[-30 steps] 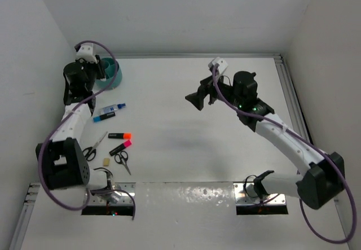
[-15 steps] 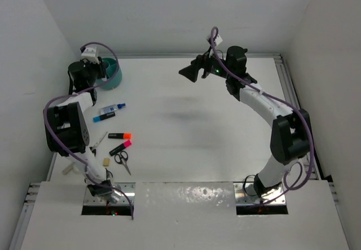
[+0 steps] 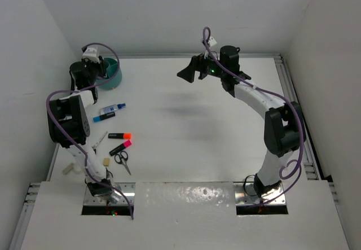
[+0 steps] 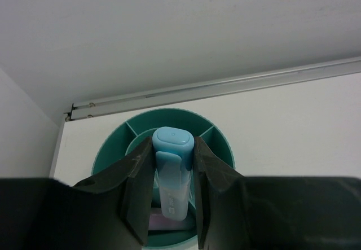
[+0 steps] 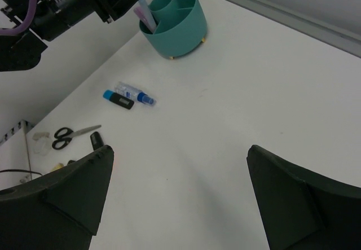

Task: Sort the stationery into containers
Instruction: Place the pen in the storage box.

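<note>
Now the left gripper (image 4: 172, 161) clamps one light-blue marker (image 4: 172, 143) over the single teal cup (image 5: 175, 30) by the far-left corner. Right gripper (image 3: 188, 73) gapes empty above open table (image 3: 197, 137).

White arms (image 3: 252, 96), black joints (image 3: 280, 132), purple cables (image 3: 48, 104)

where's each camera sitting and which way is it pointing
Top external: above and behind the bases, looking down on the white table; left arm and right arm show whole.
Left wrist: on the left arm, looking past the left gripper, shut on a light-blue marker, into the round teal plastic organiser cup, back wall beyond.
Right wrist: raised over the far table, facing down-left; open right gripper frames the bottom.
Shared: top and right wrist both show cup, left gripper, black-handled scissors.
</note>
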`<state>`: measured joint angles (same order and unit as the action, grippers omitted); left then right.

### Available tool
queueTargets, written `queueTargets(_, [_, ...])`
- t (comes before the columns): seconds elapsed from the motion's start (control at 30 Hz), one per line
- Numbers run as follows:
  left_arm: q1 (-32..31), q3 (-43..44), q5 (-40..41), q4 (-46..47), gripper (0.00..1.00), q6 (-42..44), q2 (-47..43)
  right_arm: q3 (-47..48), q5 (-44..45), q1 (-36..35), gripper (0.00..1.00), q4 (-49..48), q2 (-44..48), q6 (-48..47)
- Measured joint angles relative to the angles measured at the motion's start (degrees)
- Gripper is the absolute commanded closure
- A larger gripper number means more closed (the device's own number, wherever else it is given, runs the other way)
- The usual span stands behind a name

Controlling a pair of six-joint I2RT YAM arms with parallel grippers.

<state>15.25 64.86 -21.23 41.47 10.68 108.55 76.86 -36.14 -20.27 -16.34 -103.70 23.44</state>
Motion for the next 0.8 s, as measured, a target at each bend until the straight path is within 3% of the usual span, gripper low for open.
queueTargets(0.17, [0.3,0.0,0.0,0.4,0.97,0.1,1.8,0.1,1.3,-0.2,0.01,2.2,0.0,-1.5])
queueTargets(0.2, [0.3,0.0,0.0,0.4,0.79,0.2,2.1,0.1,1.5,-0.2,0.01,2.5,0.0,-1.7])
queueTargets(0.27, [0.4,-0.1,-0.1,0.3,0.56,0.3,2.6,0.1,1.6,-0.5,0.01,3.1,0.0,-2.1])
queueTargets(0.3, [0.5,-0.1,-0.4,0.2,0.3,0.5,2.6,0.1,1.6,-0.5,0.01,3.4,0.0,-2.3])
queueTargets(0.37, [0.8,-0.1,-1.3,0.1,0.06,0.9,2.6,0.1,1.7,-0.6,0.01,4.0,0.0,-2.7])
queueTargets(0.4, [1.0,-0.1,-1.8,-0.1,0.0,0.9,2.6,0.1,1.7,-0.6,0.01,4.3,0.0,-2.9])
queueTargets(0.6, [3.4,0.1,-7.1,-4.8,0.0,0.8,0.3,-0.8,2.0,-1.7,0.01,6.0,1.4,-4.5])
queueTargets(0.77, [4.5,3.4,-13.9,-12.4,0.0,2.8,-6.2,-5.2,3.0,-3.3,0.01,7.6,8.1,-6.6])
queueTargets(0.8, [4.5,4.3,-15.0,-14.5,0.05,3.9,-8.0,-6.3,3.2,-3.7,0.01,7.9,9.9,-7.1])
